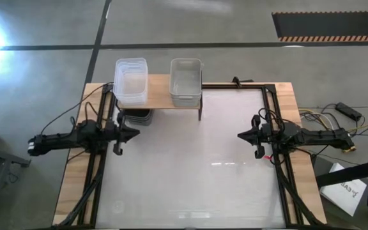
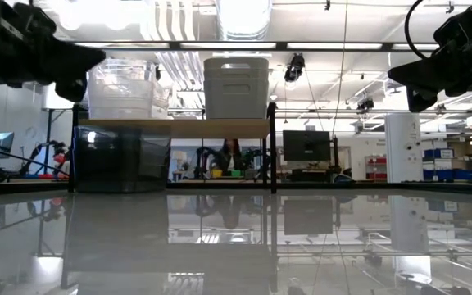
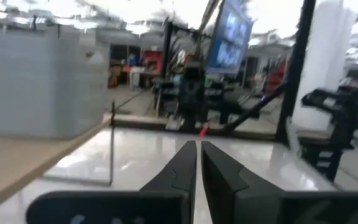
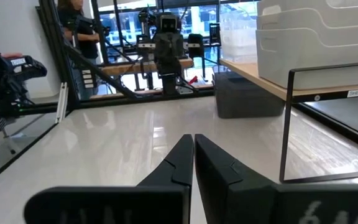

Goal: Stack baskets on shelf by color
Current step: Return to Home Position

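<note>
Two empty hands are clenched above the tabletop, and we fear the left hand, having the dark baskets under the shelf near its tips, may bump them if it swings wide, while the right hand is well apart.

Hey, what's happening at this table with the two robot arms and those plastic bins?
The sorting looks done. On the shelf, a stack of clear bins sits beside a stack of light grey bins, and the dark bins sit under it, below the clear ones. Neither arm is handling anything: the left gripper and the right gripper hover shut and empty at opposite sides of the table, facing each other.
</note>
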Robot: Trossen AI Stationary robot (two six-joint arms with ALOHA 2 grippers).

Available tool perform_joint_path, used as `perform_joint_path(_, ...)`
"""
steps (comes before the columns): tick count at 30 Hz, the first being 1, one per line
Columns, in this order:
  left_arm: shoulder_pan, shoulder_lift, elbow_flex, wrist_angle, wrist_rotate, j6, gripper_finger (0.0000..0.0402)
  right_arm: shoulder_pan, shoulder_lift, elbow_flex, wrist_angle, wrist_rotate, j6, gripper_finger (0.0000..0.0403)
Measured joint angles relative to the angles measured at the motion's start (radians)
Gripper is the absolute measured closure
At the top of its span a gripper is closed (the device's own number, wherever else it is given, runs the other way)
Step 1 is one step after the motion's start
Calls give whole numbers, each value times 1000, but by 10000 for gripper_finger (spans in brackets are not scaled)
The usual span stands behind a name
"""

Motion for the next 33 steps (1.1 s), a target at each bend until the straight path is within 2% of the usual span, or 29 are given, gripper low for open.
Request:
perform_joint_path(6,-45,-2,0,46,0,0,394,0,1,3,2,2,0,394)
perform_joint_path(24,-45,43,0,40,0,0,394,0,0,9,5,2,0,394)
perform_joint_path(29,-45,59,0,40,0,106,394,0,0,10,6,1,0,394)
perform_joint_path(33,-45,69,0,40,0,105,394,0,0,11,6,1,0,394)
